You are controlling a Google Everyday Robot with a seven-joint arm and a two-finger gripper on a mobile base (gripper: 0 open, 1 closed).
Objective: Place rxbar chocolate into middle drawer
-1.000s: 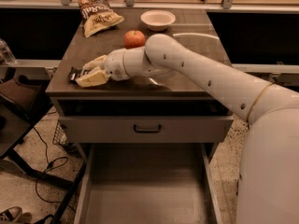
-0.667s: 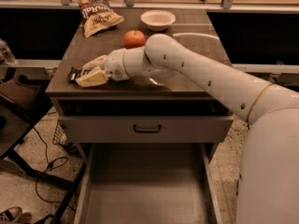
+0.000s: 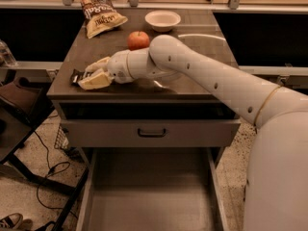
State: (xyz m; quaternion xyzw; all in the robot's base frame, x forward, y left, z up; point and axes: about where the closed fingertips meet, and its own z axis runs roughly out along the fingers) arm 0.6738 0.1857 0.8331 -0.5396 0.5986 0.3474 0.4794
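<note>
Nearest the camera, the middle drawer stands open below the cabinet front. It is a wide, deep grey metal drawer with a smooth bare floor and thin side walls. To its right rises the robot's broad, rounded white body. To its left, thin black cables lie on the speckled floor, and the toe of a shoe shows in the bottom corner.

Just above the open drawer sits a closed grey drawer front with a small dark handle at its middle. Over that spreads the flat dark-brown top of the desk.

From the body, the smooth white jointed arm reaches leftward across the front half of the desk. It ends in the cream-coloured hand, which lies low over the front-left part of the top. The rxbar chocolate, a small flat bar in a dark wrapper, rests on the desk right at the tip of the hand. Its left end pokes out toward the desk's left edge. The hand is against the bar, but I cannot tell whether it is clamped on it or loose. The bar is up on the desk, well apart from the open drawer below.

Farther back, just behind the arm's wrist, stands a round red apple. Beyond it and a little to the right, a small shallow white bowl sits upright. At the back-left lies a large tan crinkled chip bag — the farthest thing on the desk.
</note>
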